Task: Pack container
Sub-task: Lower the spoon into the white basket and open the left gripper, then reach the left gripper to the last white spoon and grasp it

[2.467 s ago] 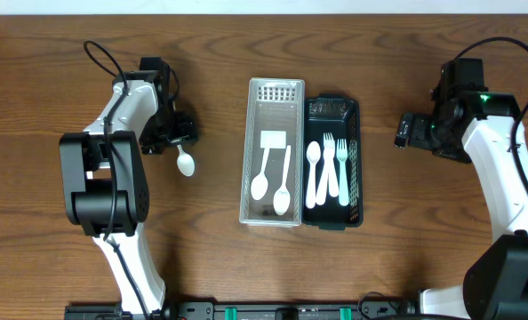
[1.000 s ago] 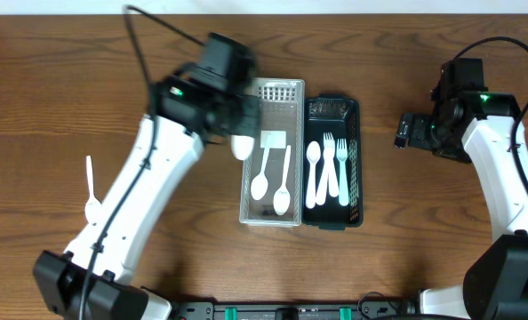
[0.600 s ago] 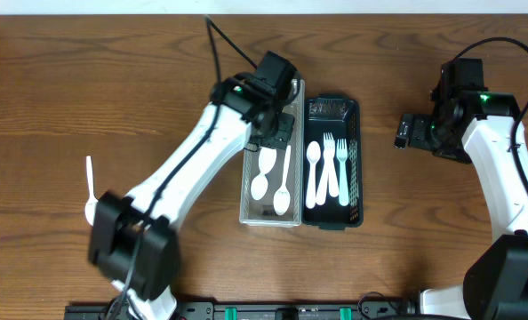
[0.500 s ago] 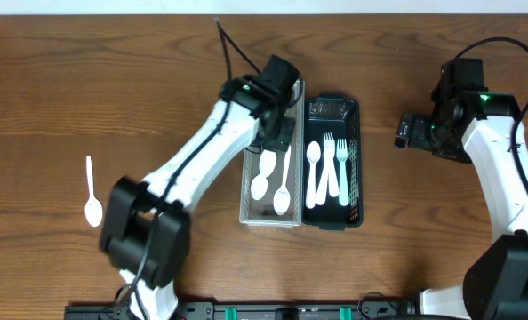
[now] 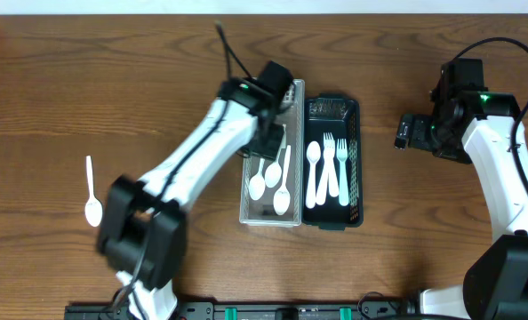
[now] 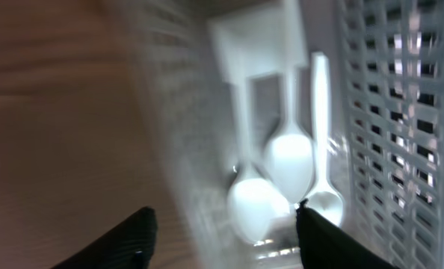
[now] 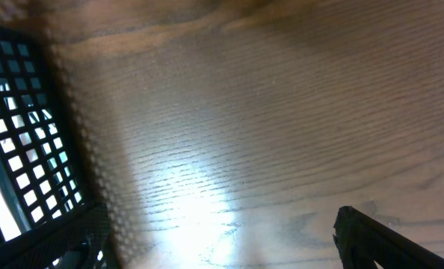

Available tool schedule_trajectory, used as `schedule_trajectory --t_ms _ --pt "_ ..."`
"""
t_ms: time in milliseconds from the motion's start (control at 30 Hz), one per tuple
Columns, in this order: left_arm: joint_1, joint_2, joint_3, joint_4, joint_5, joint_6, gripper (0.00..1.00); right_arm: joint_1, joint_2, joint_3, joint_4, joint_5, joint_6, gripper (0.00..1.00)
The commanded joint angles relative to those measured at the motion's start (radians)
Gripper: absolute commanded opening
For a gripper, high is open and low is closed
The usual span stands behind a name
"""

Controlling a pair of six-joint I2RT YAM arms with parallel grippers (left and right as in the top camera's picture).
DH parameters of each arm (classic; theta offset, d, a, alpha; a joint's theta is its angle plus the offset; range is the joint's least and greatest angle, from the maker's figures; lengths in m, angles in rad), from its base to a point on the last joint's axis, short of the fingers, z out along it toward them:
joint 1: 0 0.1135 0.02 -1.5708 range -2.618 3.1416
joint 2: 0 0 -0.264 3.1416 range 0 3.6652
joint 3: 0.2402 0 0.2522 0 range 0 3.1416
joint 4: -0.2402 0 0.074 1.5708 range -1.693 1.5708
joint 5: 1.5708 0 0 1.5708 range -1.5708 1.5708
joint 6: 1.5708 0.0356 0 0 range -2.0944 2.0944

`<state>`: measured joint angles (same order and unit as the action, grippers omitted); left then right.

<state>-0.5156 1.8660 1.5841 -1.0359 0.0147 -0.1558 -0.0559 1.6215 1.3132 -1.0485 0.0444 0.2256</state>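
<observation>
A clear white basket point(image 5: 245, 191) at the table's middle holds three white spoons point(image 5: 271, 174). They also show, blurred, in the left wrist view point(image 6: 288, 160). Beside it on the right, a black basket point(image 5: 356, 169) holds a spoon and forks point(image 5: 329, 169). My left gripper point(image 5: 271, 140) hovers over the clear basket's upper half, open and empty point(image 6: 222, 228). One more white spoon point(image 5: 91, 197) lies on the table far left. My right gripper point(image 5: 404, 133) is open and empty over bare wood point(image 7: 222, 232), to the right of the black basket point(image 7: 20, 134).
The wooden table point(image 5: 157, 71) runs bare between the far-left spoon and the baskets. The right arm point(image 5: 495, 151) stands along the right edge.
My left arm swung from the left side to over the clear basket with a spoon. That spoon now lies in the basket with the other two. The right arm has not moved.
</observation>
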Motion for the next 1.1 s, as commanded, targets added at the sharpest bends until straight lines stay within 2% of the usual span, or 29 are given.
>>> schedule_trajectory --t_ms 0,100,267,400,567,733,900,1067 --pt "0.114 -0.173 0.055 -0.019 -0.11 0.005 0.68 -0.003 0.002 -0.001 -0.002 0.008 -0.015 0.99" --pt "0.272 -0.258 0.055 -0.039 -0.109 0.005 0.77 -0.003 0.002 -0.001 -0.003 0.008 -0.018 0.99" --pt "0.591 -0.293 0.051 -0.076 -0.097 0.002 0.86 -0.003 0.002 -0.001 -0.014 0.008 -0.018 0.99" --pt "0.825 -0.275 -0.011 -0.056 -0.022 0.0 0.88 -0.003 0.002 -0.001 -0.018 0.008 -0.019 0.99" --pt "1.016 -0.228 -0.147 0.014 0.001 0.007 0.89 -0.003 0.002 -0.001 -0.018 0.008 -0.018 0.99" --pt "1.086 -0.167 -0.265 0.079 0.014 0.059 0.9 -0.003 0.002 -0.001 -0.022 0.008 -0.019 0.99" --pt "1.08 -0.113 -0.352 0.2 0.071 0.13 0.89 -0.003 0.002 -0.001 -0.025 0.008 -0.018 0.99" --pt "1.079 -0.055 -0.399 0.269 0.072 0.144 0.89 -0.003 0.002 -0.001 -0.037 0.008 -0.023 0.99"
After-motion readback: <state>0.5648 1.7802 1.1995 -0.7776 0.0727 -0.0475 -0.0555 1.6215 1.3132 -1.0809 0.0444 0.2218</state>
